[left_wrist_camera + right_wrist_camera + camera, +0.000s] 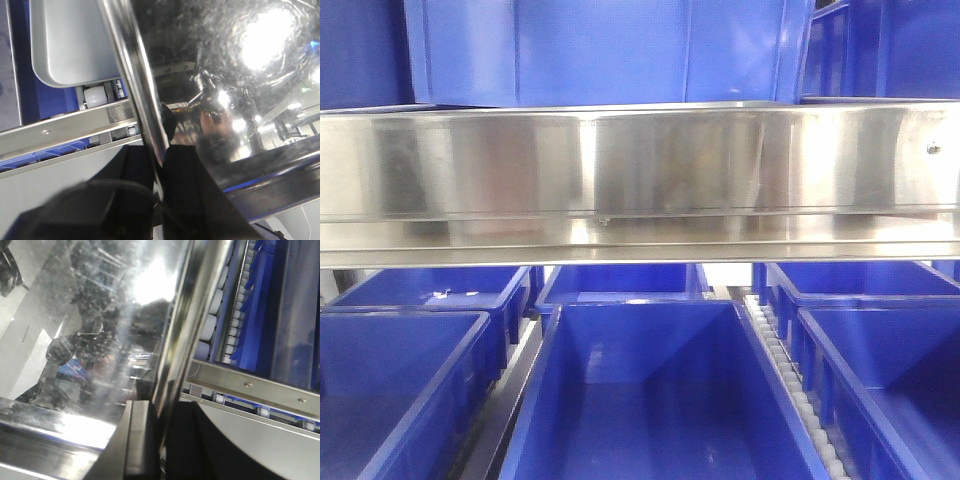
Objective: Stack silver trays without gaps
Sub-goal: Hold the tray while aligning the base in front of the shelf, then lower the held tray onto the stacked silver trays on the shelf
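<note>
One held tray: shiny shallow stainless-steel tray (pixel 225 75), hanging between both claws.
Left claw (pixel 157 165): pinching its thin rim; second grey tray (pixel 70 40) lies beyond.
Right claw (pixel 161 425): pinching its rim too.
Handling: probably stiff, light and slippery; grip the rims.

Long polished steel shelf rail (pixel 640 165) bars mid-height.
Open blue plastic bins (pixel 650 350) below it leave room; shiny silver steel tray (pixel 225 75) fills both wrist views close up.
</note>
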Controlling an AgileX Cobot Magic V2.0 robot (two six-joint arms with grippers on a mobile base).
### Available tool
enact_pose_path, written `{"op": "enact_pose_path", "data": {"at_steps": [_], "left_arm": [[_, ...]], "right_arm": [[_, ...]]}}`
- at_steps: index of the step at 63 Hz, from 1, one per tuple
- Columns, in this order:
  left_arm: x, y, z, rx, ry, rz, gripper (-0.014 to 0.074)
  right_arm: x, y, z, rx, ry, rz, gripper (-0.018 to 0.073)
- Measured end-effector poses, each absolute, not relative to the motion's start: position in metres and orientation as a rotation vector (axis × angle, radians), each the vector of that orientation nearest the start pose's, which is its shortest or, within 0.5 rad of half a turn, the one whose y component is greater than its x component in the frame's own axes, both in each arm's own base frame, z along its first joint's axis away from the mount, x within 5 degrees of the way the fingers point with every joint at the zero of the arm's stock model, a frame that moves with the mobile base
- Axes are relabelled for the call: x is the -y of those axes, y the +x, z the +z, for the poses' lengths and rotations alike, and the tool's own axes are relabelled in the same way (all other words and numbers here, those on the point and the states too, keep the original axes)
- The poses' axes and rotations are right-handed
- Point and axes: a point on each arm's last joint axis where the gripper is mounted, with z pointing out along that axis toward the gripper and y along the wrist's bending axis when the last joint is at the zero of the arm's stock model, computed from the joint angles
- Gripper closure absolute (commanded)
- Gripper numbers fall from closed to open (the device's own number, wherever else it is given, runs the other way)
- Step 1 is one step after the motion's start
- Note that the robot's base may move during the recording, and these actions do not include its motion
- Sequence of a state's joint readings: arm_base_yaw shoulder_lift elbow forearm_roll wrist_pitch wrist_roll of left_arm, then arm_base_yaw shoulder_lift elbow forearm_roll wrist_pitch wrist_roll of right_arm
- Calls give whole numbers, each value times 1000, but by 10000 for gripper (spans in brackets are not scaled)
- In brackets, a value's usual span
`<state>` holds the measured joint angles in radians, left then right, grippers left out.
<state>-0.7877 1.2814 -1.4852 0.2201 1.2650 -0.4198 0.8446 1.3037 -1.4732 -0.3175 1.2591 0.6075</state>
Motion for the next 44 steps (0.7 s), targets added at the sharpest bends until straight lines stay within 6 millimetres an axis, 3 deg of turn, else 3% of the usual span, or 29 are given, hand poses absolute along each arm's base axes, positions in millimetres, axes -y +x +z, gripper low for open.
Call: {"op": "enact_pose_path", "data": {"at_steps": [44], "left_arm": [[157, 183, 424, -2475, 463, -200, 644]], "right_arm": [[-167, 185, 418, -2482, -307, 173, 498]]}}
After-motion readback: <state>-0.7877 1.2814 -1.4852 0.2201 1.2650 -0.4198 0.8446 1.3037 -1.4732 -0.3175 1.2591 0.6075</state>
